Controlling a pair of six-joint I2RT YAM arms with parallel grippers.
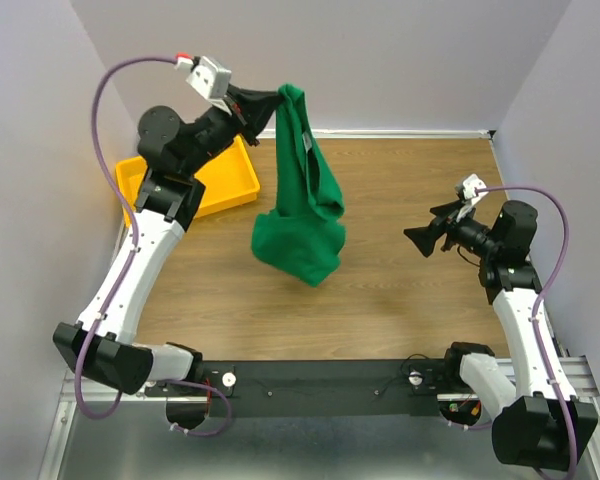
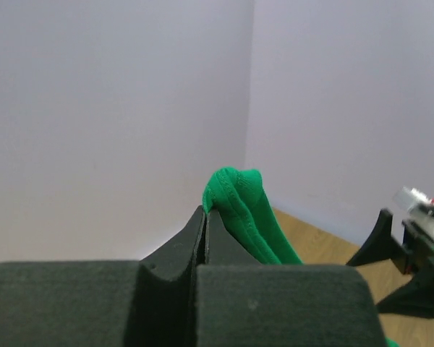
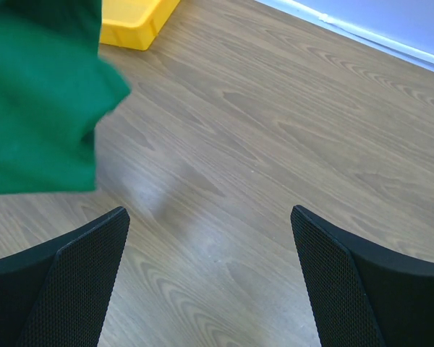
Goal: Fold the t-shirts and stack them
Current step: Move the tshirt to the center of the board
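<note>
Up high near the back wall, the left fingers (image 2: 191, 242) are pressed together on a bunched edge of the green shirt (image 1: 300, 215), pinching a ridge of hemmed cloth that pokes up just past their tips. From that pinch the shirt hangs in a long, crumpled drape, narrow at the top and bulging into a loose fold at the bottom, over the middle of the wooden counter (image 1: 400, 300); whether its lowest fold touches the wood cannot be told. The right fingers (image 3: 79, 282) are spread wide and hold nothing, pointing toward the shirt from the right, well apart from it. A yellow tray (image 1: 235, 180) sits on the counter's far left, partly under the left arm, left of the hanging shirt.
</note>
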